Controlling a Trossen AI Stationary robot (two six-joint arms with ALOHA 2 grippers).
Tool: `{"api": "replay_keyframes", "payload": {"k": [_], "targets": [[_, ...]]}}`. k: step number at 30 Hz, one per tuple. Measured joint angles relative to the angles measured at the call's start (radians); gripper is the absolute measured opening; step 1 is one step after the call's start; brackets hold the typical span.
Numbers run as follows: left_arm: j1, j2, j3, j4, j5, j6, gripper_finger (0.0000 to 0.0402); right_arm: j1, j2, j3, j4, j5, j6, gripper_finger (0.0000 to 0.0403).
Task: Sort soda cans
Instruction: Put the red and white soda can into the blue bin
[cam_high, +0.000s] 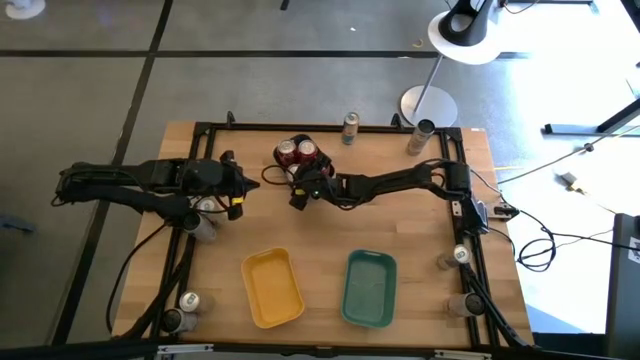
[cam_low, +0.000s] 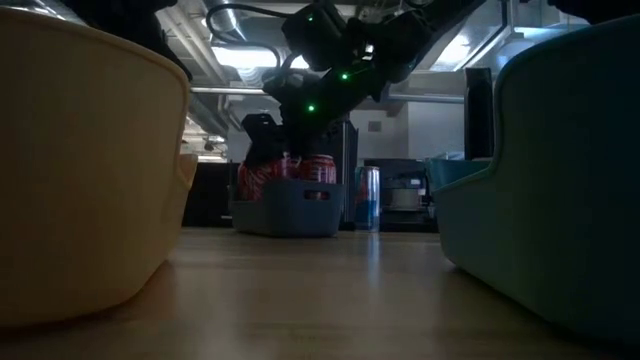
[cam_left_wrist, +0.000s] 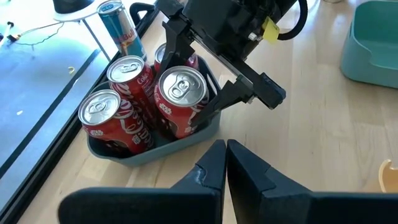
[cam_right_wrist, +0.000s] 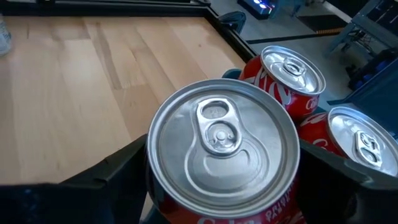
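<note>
While right gripper (cam_left_wrist: 211, 93) clamps red can (cam_left_wrist: 180, 99) | silver top | left gripper (cam_left_wrist: 225, 168) closed, empty

Open counter (cam_high: 400, 225) between the blue tray (cam_left_wrist: 186, 140) packed with red cans (cam_left_wrist: 180, 99) and the yellow tray (cam_high: 272, 287) and teal tray (cam_high: 369, 288); right claw (cam_left_wrist: 214, 78) blocks the tray's near side.

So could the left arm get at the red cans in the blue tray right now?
Probably not cleanly: the right gripper sits over the blue tray, shut on a red can, blocking the left gripper's approach.
</note>
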Motion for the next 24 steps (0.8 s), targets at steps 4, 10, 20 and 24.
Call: {"api": "replay_keyframes", "payload": {"k": [4,10,20,24], "targets": [[0.0,0.0,0.0,0.0,0.0,-0.001,0.0008,0.0,0.0,0.0,0.0,0.001,-0.006,0.0317],[0.0,0.0,0.0,0.0,0.0,-0.004,0.0008,0.0,0.0,0.0,0.0,0.0,-0.006,0.0318],[0.0,0.0,0.0,-0.023,0.0,-0.006,0.0008,0.0,0.0,0.0,-0.004,0.019,-0.013,0.0324],[0.0,0.0,0.0,-0.023,0.0,-0.011,0.0008,0.0,0.0,0.0,-0.005,0.022,-0.012,0.0365]]}}
